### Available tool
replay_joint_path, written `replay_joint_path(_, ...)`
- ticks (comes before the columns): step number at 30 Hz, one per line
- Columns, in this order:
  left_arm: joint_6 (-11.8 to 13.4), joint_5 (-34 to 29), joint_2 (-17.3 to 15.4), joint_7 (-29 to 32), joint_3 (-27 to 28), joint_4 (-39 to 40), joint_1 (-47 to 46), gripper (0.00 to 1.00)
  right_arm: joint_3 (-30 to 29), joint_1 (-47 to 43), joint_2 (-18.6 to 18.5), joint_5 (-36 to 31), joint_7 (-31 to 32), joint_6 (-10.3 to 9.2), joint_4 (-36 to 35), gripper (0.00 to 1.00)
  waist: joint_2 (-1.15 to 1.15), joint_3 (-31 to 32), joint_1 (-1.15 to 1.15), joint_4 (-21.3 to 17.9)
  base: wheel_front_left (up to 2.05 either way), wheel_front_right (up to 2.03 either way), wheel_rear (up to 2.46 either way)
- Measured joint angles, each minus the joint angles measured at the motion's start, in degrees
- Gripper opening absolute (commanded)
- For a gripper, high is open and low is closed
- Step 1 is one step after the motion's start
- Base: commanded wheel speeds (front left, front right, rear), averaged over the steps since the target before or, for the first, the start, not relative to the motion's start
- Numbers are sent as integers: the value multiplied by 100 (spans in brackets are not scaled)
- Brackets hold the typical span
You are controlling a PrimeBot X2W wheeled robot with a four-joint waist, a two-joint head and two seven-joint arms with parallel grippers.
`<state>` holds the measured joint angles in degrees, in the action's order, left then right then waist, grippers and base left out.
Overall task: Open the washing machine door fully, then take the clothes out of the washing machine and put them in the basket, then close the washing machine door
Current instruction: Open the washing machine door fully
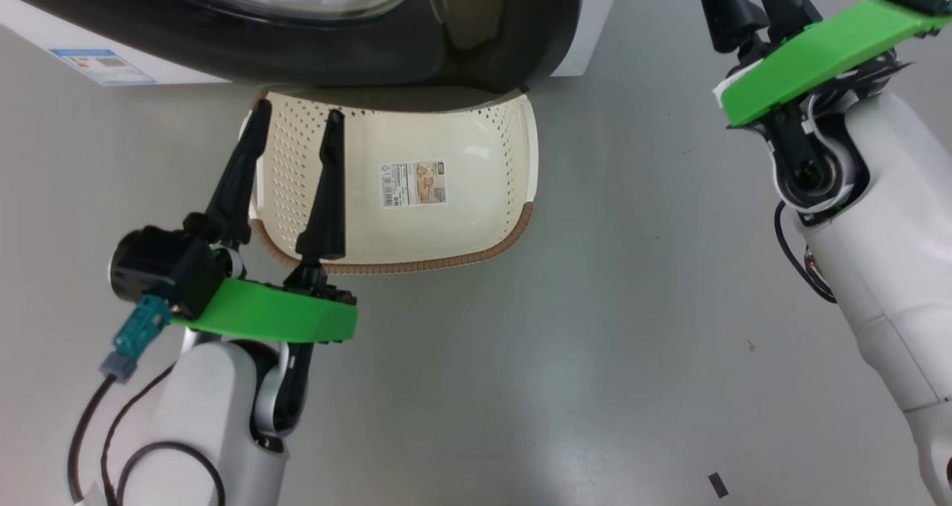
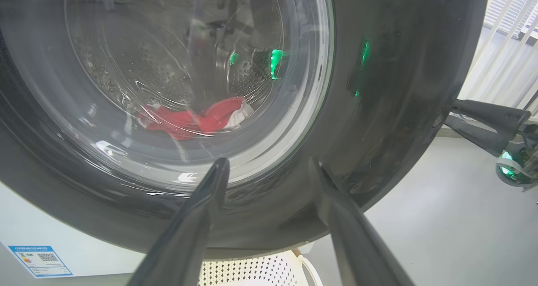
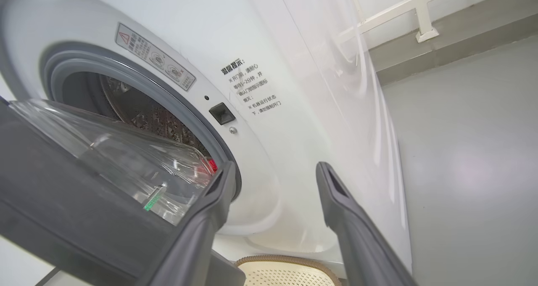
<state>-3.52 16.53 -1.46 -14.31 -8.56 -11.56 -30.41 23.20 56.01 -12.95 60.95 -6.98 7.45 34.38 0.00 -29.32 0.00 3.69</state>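
Observation:
The washing machine door [image 1: 372, 59] stands ajar, its black rim hanging over the far part of the cream basket [image 1: 461, 223] on the floor. Through the door's glass [image 2: 168, 67] red clothes [image 2: 193, 120] with white trim lie low in the steel drum. My left gripper [image 1: 294, 123] is open above the basket's left side, pointing at the door's lower rim [image 2: 399, 88] with nothing between its fingers. My right gripper [image 3: 275, 168] is open and holds nothing. It is just off the door's free edge [image 3: 63, 202], facing the washing machine [image 3: 294, 67] beside the grey rubber ring [image 3: 138, 84].
Grey floor [image 1: 595, 327] spreads to the right and in front of the basket. A blue label [image 2: 40, 260] marks the machine's lower corner. A white railing [image 3: 420, 12] runs behind the machine. A small dark scrap [image 1: 718, 484] lies on the floor at the near right.

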Motion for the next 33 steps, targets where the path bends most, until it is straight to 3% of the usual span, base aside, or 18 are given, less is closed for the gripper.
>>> replay_joint_path(7,-3,-79,0,0,91,12,115,100,90,-97,-155,-1324,-727,0,254,100,0,93,0,-63,0,0,0)
replay_joint_path(12,-3,-153,0,0,131,121,147,100,-683,-433,-18,-2765,-766,0,-54,100,0,140,0,-110,0,0,0)
replay_joint_path(19,-1,-153,-2,-1,124,250,233,100,-1570,-1351,601,-4352,-767,1,-1031,100,0,197,0,-114,0,0,0)
replay_joint_path(25,3,-151,-1,-41,124,369,234,100,-1905,-2015,805,-4878,-768,1,-1866,100,0,168,0,-90,0,0,0)
replay_joint_path(33,4,-133,-2,-41,114,412,235,100,-2011,-2653,926,-4909,-768,1,-2350,100,0,118,0,-119,0,0,0)
